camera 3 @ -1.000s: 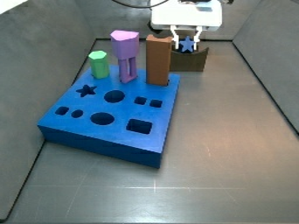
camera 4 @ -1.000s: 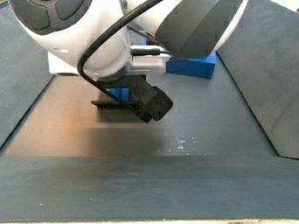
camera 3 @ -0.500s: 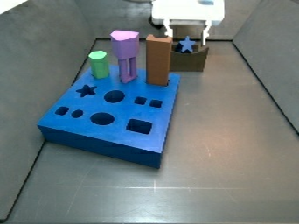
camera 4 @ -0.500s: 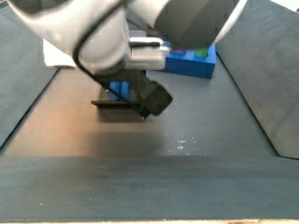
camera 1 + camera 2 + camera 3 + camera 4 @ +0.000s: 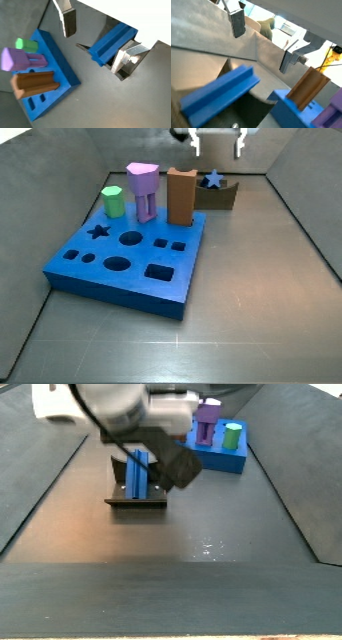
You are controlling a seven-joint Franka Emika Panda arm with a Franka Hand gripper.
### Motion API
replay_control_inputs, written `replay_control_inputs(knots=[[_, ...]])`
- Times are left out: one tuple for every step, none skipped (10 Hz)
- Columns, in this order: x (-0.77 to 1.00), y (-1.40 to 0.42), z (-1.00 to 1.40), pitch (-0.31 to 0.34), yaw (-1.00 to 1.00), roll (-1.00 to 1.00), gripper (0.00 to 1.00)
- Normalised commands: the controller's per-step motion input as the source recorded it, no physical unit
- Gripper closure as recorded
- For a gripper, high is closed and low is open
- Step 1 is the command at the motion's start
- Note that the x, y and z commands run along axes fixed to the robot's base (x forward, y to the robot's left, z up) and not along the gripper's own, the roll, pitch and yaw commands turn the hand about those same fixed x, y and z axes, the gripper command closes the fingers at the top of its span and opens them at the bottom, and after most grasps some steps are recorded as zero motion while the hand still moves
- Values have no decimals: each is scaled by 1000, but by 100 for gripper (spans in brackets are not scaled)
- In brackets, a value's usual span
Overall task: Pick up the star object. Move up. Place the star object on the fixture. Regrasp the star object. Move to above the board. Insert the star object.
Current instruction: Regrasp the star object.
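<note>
Star object lies across the fixture, light and rigid; regrasp mid-length; gripper above, fingers spread, empty

Even light is falling from above in both side views, leaving only soft shadows under the board and a pale sheen on the grey floor. The gripper is hanging at the frame's top edge (cropped). In both wrist views the silver fingers are glaring, and the star object is looming close and blurring softly.
</note>
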Motion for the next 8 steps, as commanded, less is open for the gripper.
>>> replay_control_inputs(knots=[[-26,3,438,86,-24,45,0],[-115,-884,919,63,19,1000,0],[-113,-868,812,61,19,1000,0],[-118,-724,603,47,18,1000,0],[-123,-578,409,39,17,1000,0],[-98,-416,206,35,17,1000,0],[-58,-256,64,33,17,1000,0],[-34,-52,54,34,17,1000,0]])
